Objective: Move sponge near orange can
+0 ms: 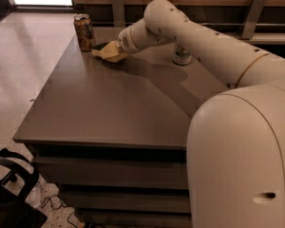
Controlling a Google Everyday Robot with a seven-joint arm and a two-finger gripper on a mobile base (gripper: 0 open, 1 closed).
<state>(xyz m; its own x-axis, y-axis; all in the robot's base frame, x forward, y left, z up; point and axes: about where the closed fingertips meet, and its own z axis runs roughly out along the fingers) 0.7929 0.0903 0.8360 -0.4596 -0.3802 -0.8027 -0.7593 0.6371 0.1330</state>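
The orange can [84, 31] stands upright at the far left corner of the brown table [109, 113]. The sponge [106, 51], dark green, sits tilted just right of the can, a small gap between them. My gripper [117, 49] is at the sponge's right end, reaching in from the right at the end of the white arm [180, 30]. My pale yellow fingers show at the sponge, beyond the arm's end.
A white and green can [182, 57] stands behind the arm, partly hidden by it. My white body [242, 156] fills the lower right. A wooden wall with metal brackets [251, 7] runs behind the table. A black chair [4, 184] is at the lower left, on the floor.
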